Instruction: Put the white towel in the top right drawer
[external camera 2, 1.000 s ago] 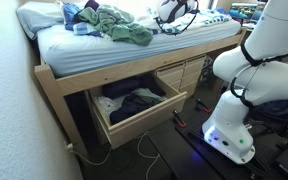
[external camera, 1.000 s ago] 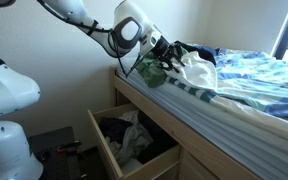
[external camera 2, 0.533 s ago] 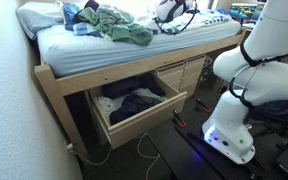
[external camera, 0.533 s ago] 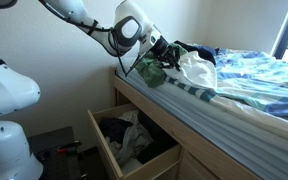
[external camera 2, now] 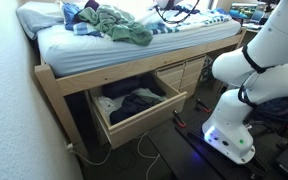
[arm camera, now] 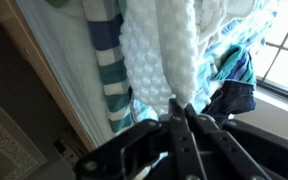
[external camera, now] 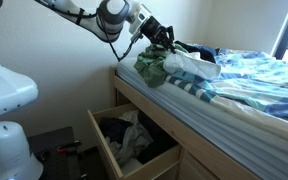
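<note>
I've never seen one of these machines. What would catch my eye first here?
Most striking is the white robot arm reaching over the bed, its gripper shut on the white towel near the bed's edge, beside a crumpled green garment. Below, the open wooden drawer in the bed frame stands pulled out, with clothes already inside.
</note>
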Available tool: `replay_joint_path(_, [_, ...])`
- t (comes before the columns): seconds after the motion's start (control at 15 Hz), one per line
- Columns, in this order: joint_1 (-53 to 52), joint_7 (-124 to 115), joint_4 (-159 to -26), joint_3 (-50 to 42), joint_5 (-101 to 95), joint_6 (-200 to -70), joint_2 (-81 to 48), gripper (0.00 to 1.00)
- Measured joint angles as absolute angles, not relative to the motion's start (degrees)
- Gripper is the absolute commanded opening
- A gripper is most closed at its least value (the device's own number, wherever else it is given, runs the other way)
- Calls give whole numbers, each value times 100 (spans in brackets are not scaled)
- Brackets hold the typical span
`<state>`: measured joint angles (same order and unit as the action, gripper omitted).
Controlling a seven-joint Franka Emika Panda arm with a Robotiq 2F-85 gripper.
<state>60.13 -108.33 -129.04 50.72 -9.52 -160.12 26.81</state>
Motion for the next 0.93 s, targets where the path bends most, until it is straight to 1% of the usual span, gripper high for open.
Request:
replay_joint_path(0.27, [5175, -10823, -12936, 4344, -1112, -15132, 3159, 1])
replay_joint_path(0.53, [4260, -10613, -12993, 3717, -1449, -14241, 3221, 1])
replay_joint_path(0.67, [3657, -10290, -13073, 3262, -1570, -13995, 3199, 1])
replay_joint_path(0.93, [2368, -9518, -13316, 2183, -1773, -13934, 3190, 1])
